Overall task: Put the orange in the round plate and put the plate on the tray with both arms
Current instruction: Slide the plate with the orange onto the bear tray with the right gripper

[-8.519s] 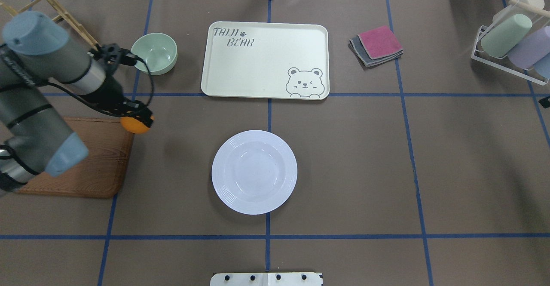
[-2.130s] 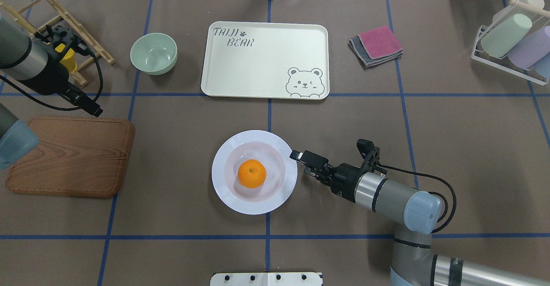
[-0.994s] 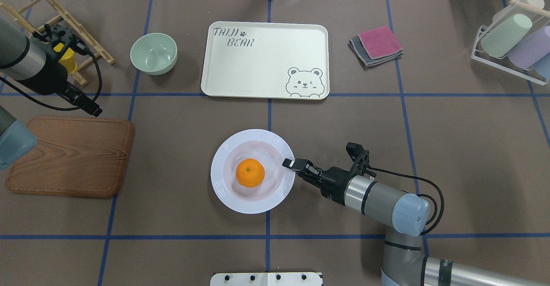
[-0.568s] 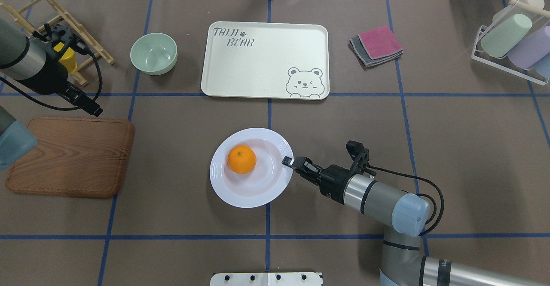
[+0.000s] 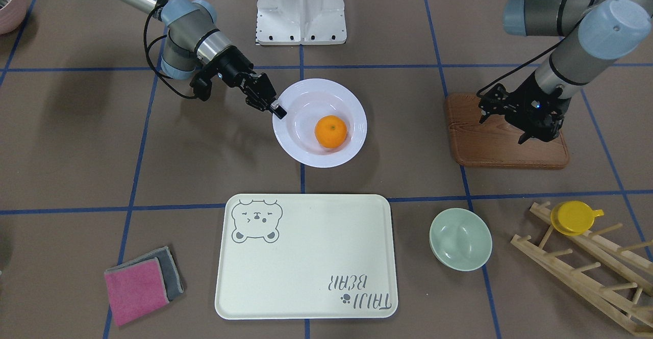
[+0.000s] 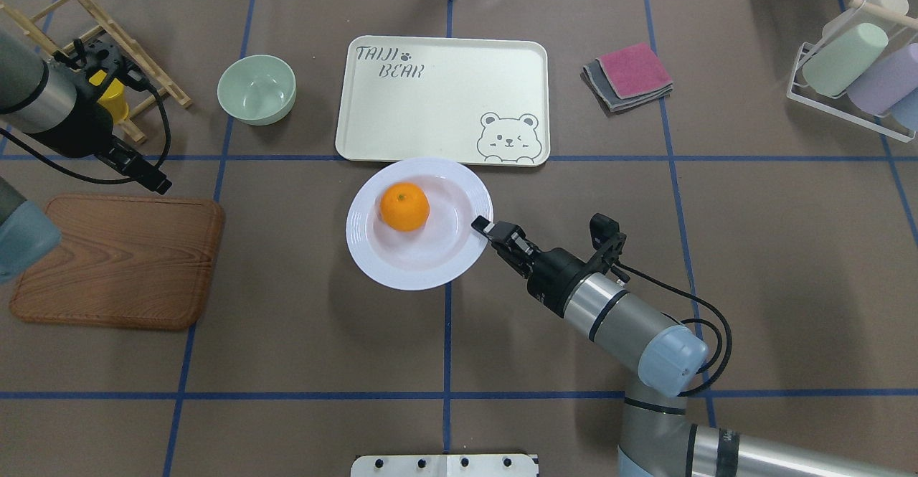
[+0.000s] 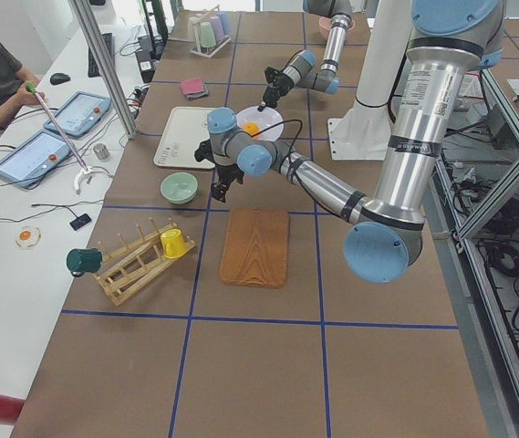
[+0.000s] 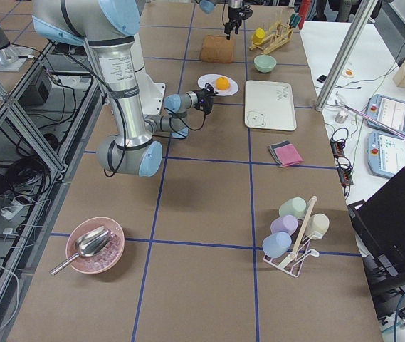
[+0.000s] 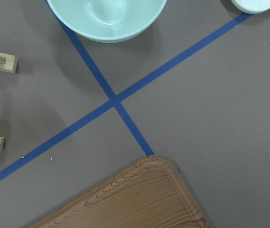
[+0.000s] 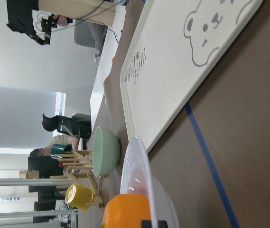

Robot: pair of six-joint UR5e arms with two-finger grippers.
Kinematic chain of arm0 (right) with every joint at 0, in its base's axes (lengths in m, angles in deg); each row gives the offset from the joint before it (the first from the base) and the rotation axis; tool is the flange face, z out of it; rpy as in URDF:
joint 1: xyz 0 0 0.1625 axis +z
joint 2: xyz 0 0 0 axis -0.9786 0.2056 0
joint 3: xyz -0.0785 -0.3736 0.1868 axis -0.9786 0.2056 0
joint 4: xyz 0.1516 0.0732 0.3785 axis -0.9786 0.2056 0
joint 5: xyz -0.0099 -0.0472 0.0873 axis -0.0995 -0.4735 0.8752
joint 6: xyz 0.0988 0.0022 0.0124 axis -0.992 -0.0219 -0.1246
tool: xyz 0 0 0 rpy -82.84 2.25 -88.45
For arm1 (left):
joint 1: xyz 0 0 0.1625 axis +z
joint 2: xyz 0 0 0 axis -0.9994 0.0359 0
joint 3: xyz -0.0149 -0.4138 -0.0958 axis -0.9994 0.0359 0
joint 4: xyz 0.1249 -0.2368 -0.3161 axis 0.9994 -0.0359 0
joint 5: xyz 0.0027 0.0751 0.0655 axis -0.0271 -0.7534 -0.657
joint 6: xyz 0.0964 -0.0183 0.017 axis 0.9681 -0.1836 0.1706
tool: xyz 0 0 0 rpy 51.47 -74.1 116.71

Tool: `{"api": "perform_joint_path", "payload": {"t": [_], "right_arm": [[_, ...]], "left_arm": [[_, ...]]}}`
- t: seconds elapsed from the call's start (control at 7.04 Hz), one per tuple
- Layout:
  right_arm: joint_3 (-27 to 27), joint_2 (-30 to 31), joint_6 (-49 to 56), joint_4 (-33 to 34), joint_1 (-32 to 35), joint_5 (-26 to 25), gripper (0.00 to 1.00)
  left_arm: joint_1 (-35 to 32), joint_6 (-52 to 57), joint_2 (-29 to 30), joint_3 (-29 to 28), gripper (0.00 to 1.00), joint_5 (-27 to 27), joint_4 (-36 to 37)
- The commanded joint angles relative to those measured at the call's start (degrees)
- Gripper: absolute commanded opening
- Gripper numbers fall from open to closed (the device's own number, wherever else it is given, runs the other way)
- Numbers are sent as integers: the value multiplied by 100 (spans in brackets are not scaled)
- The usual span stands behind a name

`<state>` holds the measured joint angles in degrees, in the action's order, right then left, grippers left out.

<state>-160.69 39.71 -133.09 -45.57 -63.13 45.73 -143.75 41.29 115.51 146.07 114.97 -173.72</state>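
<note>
The tray (image 6: 445, 104) lay flat on the bench (image 6: 753, 262), with "TAIJI BEAR" and a small paw print written in grey at one corner. A grey winking bear was drawn at the opposite corner. The round plate (image 6: 409, 280) sat just off the tray's long edge on the robot's side, not on it. In the front-facing view a strip of bench showed between the two. The plate appeared to be raised clear of the bench. The orange (image 6: 404, 206) rested inside the plate, in the half nearer the tray.

The right tool (image 6: 482, 226) was closed on the plate's rim, on the side toward the robot's right, with one finger over the rim.

The left tool (image 6: 150, 178) hung well off the tray's short end on the robot's left, above the corner of the brown wooden board (image 6: 122, 262). It carried nothing, and it was wide open.

A pale-green bowl (image 6: 257, 90) stood just beside that same short end. Folded pink and grey cloths (image 6: 631, 75) lay off the tray's other end.
</note>
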Motion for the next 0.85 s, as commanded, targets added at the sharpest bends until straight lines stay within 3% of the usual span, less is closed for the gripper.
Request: {"api": "perform_joint_path", "payload": {"t": [0.0, 0.14, 0.43, 0.71], "right_arm": [[473, -590, -521, 127, 369, -596, 0], [789, -768, -1117, 772, 528, -851, 0], [1449, -1557, -2478, 1992, 1116, -863, 0], [2423, -2121, -2950, 2237, 1259, -889, 0]], "left_arm": [[0, -78, 0, 26, 99, 0, 3], [0, -218, -9, 148, 99, 9, 3], [0, -308, -141, 395, 99, 9, 21], [9, -308, -141, 395, 99, 0, 21]]}}
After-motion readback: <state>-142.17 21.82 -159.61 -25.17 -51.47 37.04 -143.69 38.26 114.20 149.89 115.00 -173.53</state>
